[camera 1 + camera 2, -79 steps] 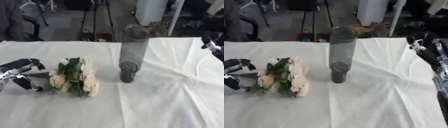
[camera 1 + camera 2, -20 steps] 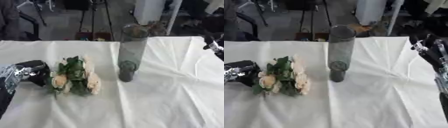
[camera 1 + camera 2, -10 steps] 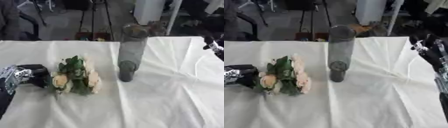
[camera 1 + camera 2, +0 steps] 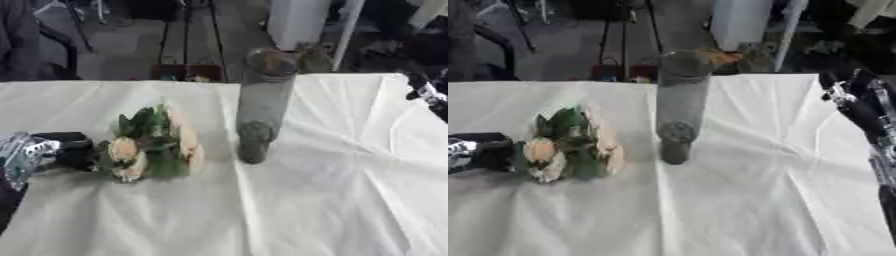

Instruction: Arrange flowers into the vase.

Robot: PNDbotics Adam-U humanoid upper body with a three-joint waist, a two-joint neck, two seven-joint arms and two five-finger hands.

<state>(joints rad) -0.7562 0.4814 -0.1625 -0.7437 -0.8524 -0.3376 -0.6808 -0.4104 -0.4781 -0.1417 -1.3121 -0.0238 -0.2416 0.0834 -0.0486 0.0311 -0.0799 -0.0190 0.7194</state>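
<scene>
Your left hand point(image 4: 52, 150) lies against the stem end of the flower bouquet point(image 4: 153, 145), which lies flat on the white tablecloth point(image 4: 332, 200), left of the tall glass vase point(image 4: 261, 102). Whether its fingers have closed cannot be told. Grip the stems low, lift clear, then tip the bouquet upright over the vase mouth. Your right hand point(image 4: 852, 97) sits at the right edge, fingers indistinct.

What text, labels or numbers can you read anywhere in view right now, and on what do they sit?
None can be read.
Vase: plain grey glass, no label or marking visible.
Flowers: no tag or wrapper text visible.
White tablecloth: unprinted.
Left hand and right hand: no legible markings.
Background items beyond the table: too blurred to tell if any carry text.
</scene>
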